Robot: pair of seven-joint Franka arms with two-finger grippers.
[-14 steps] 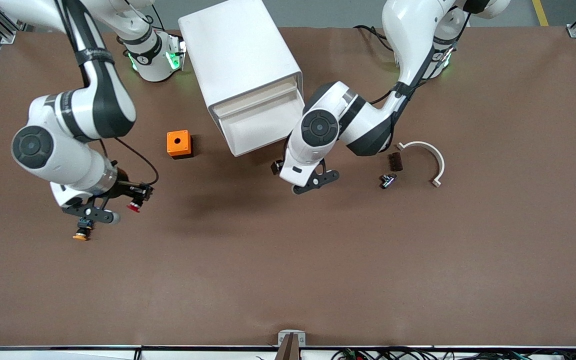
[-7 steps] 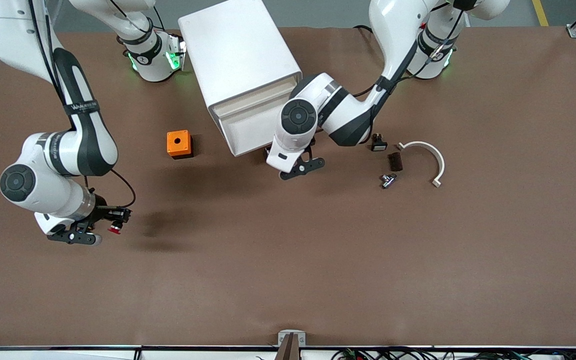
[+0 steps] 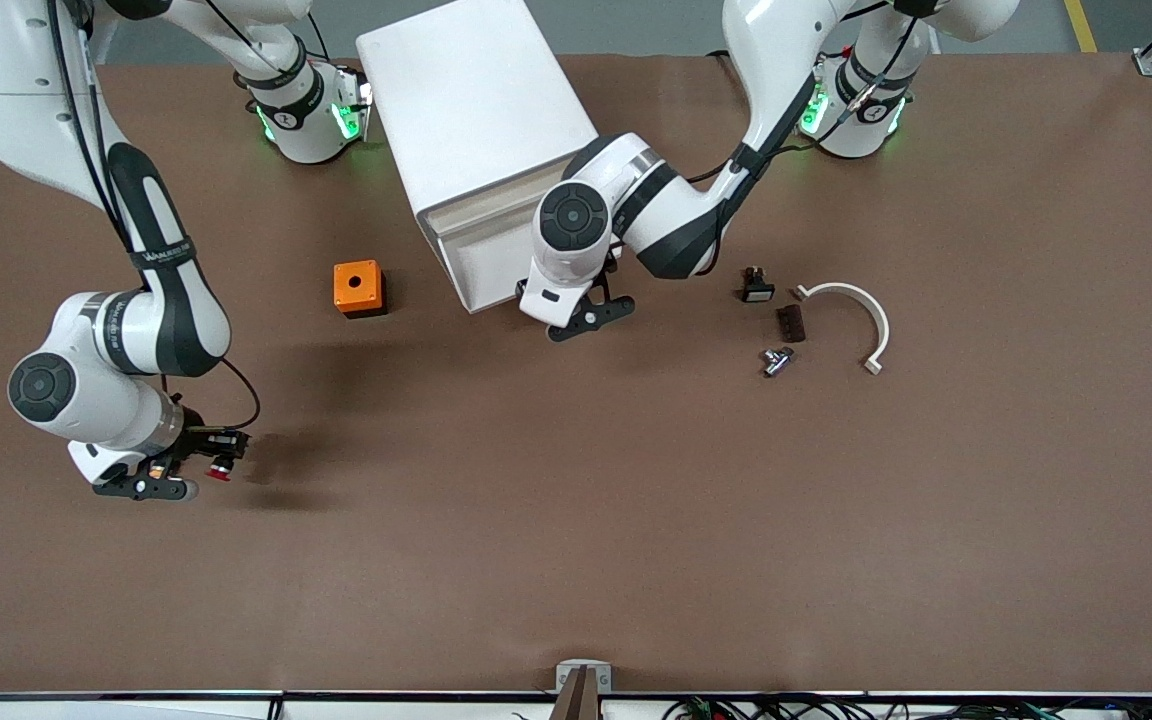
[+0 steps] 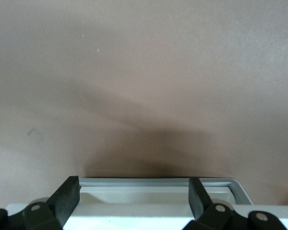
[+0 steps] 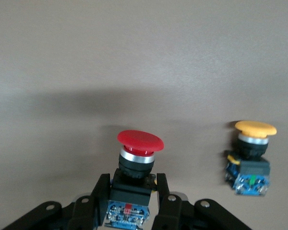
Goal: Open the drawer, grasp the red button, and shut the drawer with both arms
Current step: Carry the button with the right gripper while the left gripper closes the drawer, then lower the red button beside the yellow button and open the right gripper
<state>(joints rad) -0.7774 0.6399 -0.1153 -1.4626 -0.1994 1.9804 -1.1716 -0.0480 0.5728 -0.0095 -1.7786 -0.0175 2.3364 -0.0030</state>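
The white cabinet (image 3: 476, 100) stands at the back of the table with its second drawer (image 3: 481, 262) pulled out. My left gripper (image 3: 576, 312) is at the drawer's front edge. In the left wrist view the left gripper (image 4: 133, 199) is open, with its fingers (image 4: 67, 199) astride the drawer's front rim (image 4: 153, 182). My right gripper (image 3: 204, 466) is low over the table toward the right arm's end. It is shut on the black-and-blue body of the red-capped button (image 5: 140, 140), which also shows in the front view (image 3: 221, 470). In the right wrist view the right gripper (image 5: 130, 196) holds it upright.
An orange-yellow-capped button (image 5: 253, 157) stands on the table beside the held one. An orange cube with a round hole (image 3: 357, 288) sits beside the cabinet. A white curved piece (image 3: 861, 303), small black parts (image 3: 758, 288) and a metal piece (image 3: 776, 360) lie toward the left arm's end.
The left gripper has moved from over the table to the drawer's front edge. The right gripper has carried the red button toward the right arm's end of the table and lower.
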